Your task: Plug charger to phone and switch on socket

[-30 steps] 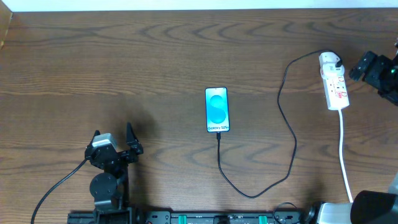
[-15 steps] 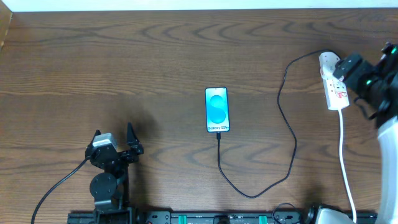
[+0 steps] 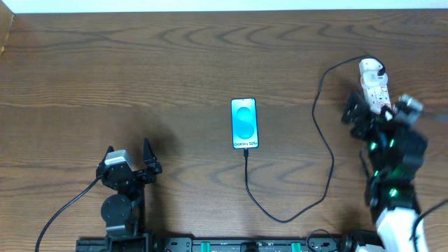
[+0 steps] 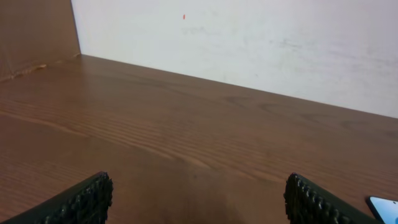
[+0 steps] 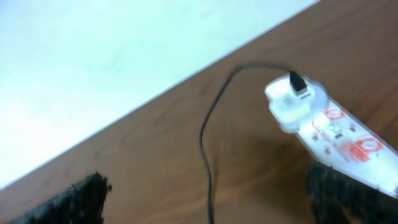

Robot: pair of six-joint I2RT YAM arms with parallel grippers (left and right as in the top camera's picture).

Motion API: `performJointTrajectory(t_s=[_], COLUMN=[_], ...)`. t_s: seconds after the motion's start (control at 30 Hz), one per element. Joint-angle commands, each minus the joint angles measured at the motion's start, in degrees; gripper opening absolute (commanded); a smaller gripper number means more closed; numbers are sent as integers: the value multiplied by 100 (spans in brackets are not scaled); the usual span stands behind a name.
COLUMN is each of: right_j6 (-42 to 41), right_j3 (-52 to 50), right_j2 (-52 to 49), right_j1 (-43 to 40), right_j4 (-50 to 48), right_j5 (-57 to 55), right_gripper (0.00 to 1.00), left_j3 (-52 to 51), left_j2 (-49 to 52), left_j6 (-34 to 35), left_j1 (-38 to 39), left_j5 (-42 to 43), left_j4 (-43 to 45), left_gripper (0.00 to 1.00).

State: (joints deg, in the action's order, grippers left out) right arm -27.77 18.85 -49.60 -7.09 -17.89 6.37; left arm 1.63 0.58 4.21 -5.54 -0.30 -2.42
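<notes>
From above, the slim rectangular phone (image 3: 244, 123) with its glossy blue screen lay flat at the centre of the brown wood-grain table (image 3: 175, 63). The charger (image 3: 324, 157), a long thin black cable, ran from the phone's lower edge, looped toward the bottom of the frame and rose to its white plug head (image 3: 371, 68) at the upper right. That head was seated in the socket (image 3: 376, 89), a narrow white plastic power strip with red marks. The plugging step looked done to me. The right end effector (image 3: 374, 110) hovered over the strip's lower half with its jaws spread, and drawing back from the strip seemed the step in hand. The left end effector (image 3: 128, 155) sat idle at lower left, also spread.

Through the left wrist camera, two black ribbed pads flanked bare table, the left end effector (image 4: 199, 205) empty. A corner of the phone (image 4: 384, 206) showed at lower right.

Through the right wrist camera, blurred, the socket (image 5: 336, 134) slanted past the right-hand pad. The plug head (image 5: 291, 102) and the charger (image 5: 208, 149) curved away before a pale wall (image 5: 93, 50). The right end effector (image 5: 205, 199) gaped, gripping nothing. The next move, I judged, called for the open right end effector drawn back toward the table's near edge without shoving the light strip.
</notes>
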Motion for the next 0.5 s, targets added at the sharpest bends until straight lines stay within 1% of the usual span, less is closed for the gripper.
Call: performJointTrajectory(t_s=[0.0, 0.1, 0.17, 0.33, 0.47], right_j6=[28, 186, 398, 1305, 1674], right_j3=[-1047, -1773, -1843, -1853, -1853], right_j2=[717, 1244, 1567, 2234, 2752], right_j1=[133, 299, 431, 713, 855], right_j4=[-778, -1484, -1207, -752, -186], right_j5=[-190, -446, -614, -627, -697], right_gripper=[99, 99, 99, 99, 99], left_j3=[-140, -140, -140, -140, -140], left_j2=[-35, -35, -35, -35, -35], left_j6=[-74, -74, -76, -74, -74], left_j1=[-28, -28, -28, -28, -28], left_j5=[-31, -31, -31, -31, -31], left_j4=[-181, -181, -181, -181, -181], left_gripper=[88, 88, 88, 88, 88])
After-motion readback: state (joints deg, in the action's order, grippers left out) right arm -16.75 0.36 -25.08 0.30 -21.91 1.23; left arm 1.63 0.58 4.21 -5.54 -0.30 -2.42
